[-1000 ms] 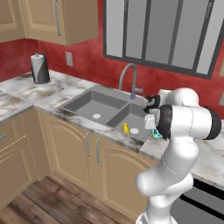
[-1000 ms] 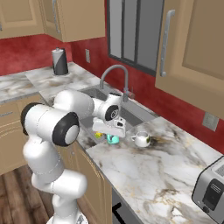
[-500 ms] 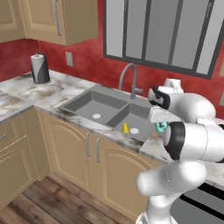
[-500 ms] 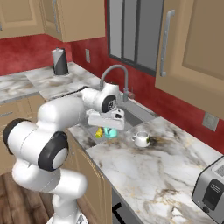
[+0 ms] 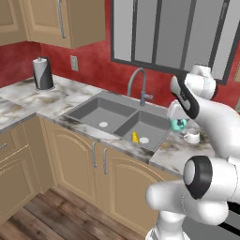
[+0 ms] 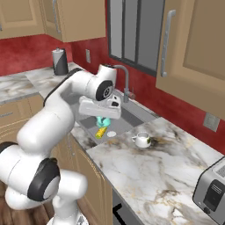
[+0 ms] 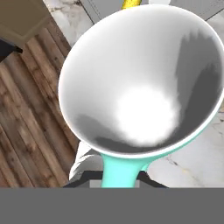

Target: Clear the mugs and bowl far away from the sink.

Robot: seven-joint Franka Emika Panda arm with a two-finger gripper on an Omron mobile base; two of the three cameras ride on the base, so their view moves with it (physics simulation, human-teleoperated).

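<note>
Teal mug (image 7: 144,87) clamped by handle in closed gripper (image 6: 103,120), centre frame, above counter beside sink; white mug (image 6: 142,139) right.

The white arm reaches over the counter beside the dark sink (image 6: 127,115), its gripper (image 6: 104,118) closed on the teal mug (image 6: 103,121), which hangs above the counter right of the basin. A yellow object (image 6: 101,132) lies in the basin. The white mug (image 6: 142,139) stands on the marble counter (image 6: 145,169) just beside the sink. A toaster (image 6: 214,193) sits at far right, a paper towel roll (image 6: 59,62) far back.
</note>
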